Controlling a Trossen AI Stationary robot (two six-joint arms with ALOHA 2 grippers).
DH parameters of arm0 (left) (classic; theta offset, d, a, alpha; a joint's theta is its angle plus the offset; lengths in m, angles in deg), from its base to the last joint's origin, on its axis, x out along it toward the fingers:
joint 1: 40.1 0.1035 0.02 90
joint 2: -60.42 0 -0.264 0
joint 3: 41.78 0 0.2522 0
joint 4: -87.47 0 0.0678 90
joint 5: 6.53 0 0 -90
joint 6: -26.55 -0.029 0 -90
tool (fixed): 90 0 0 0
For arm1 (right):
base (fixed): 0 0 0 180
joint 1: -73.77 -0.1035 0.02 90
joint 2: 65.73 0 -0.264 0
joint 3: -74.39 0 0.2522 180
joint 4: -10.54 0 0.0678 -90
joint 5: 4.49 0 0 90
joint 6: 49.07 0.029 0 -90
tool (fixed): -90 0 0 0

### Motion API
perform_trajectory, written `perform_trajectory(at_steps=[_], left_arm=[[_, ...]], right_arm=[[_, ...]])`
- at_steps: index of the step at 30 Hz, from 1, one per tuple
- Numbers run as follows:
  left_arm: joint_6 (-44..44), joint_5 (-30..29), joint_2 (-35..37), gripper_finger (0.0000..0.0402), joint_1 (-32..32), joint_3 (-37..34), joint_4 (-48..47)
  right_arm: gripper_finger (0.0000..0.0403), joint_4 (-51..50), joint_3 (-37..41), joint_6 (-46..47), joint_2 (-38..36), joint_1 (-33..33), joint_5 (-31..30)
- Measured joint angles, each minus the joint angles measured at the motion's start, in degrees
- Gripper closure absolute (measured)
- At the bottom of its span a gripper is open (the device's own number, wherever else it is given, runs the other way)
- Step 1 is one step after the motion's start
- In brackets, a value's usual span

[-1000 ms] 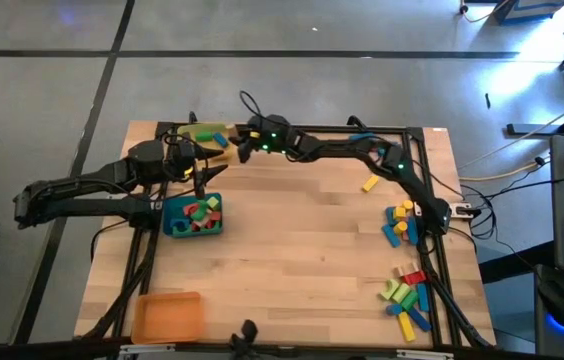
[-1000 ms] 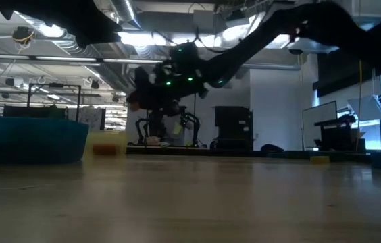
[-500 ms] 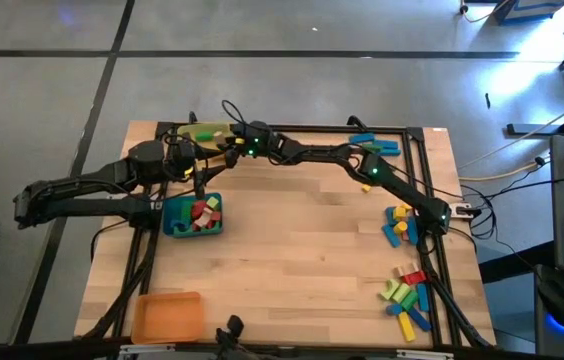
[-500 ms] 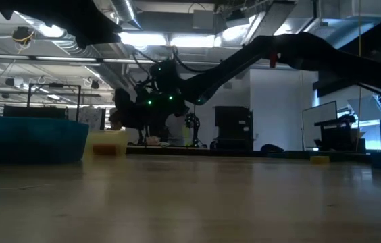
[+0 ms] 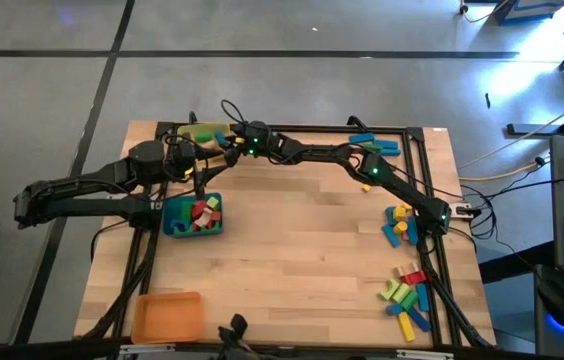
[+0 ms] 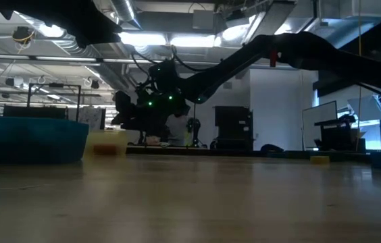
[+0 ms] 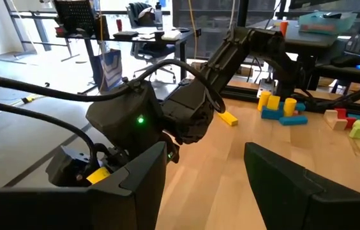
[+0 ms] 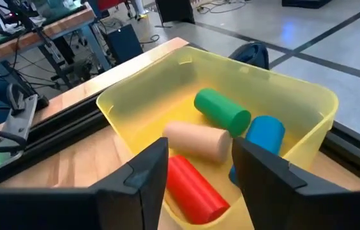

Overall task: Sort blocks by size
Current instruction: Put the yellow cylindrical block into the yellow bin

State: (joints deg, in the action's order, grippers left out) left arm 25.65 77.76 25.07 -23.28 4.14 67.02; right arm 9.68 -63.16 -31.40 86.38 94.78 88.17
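My right gripper (image 5: 220,140) (image 8: 200,144) reaches across the table's far side and stands open, low over the yellow tray (image 5: 200,130) (image 8: 320,102). In that tray lie a green cylinder block (image 8: 223,110), a blue one (image 8: 264,134), a beige one (image 8: 196,139) and a red one (image 8: 196,185); the red and beige ones show below and between the fingers. My left gripper (image 5: 200,175) (image 7: 205,153) waits open above the far edge of the blue tray (image 5: 194,216), which holds red and green blocks. More blocks (image 5: 400,225) lie heaped at the right edge.
An orange tray (image 5: 167,316) sits at the near left corner. A second heap of blocks (image 5: 407,295) lies near the right front, blue and green ones (image 5: 367,143) at the far right, and a yellow one (image 7: 228,119) beneath the right arm. The table's middle is bare wood (image 5: 302,250).
My right gripper has gone toward the table's left edge and down, over the yellow tray, and is still moving. The left arm has not moved.
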Motion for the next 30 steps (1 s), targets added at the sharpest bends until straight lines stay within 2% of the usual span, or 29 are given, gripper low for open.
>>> perform_trajectory(at_steps=[4,9,18,22,25,30], left_arm=[[0.53,0.0,0.0,0.0206,0.0,0.0,-0.05],[0.89,-0.01,0.0,0.0206,0.0,0.0,-0.41],[1.54,2.21,0.0,0.0206,0.0,0.0,-2.44],[2.9,4.03,-0.28,0.0206,-0.09,0.0,-3.49],[3.6,4.61,-0.79,0.0206,-0.98,0.0,-4.16],[3.63,4.67,-2.42,0.0206,-2.78,0.0,-4.69]], right_arm=[[0.0226,-1.71,0.04,0.0,-1.36,0.1,4.86],[0.0226,-11.66,-0.02,-5.9,-8.41,0.39,7.07],[0.0226,-34.7,0.02,-16.87,-21.24,0.33,2.73],[0.0226,-50.23,-0.07,-21.96,-27.43,-0.12,-1.5],[0.0226,-61.77,0.04,-22.67,-31.79,-0.85,-5.92],[0.0226,-76.8,-0.04,-19.47,-39.51,-2.83,-8.5]])
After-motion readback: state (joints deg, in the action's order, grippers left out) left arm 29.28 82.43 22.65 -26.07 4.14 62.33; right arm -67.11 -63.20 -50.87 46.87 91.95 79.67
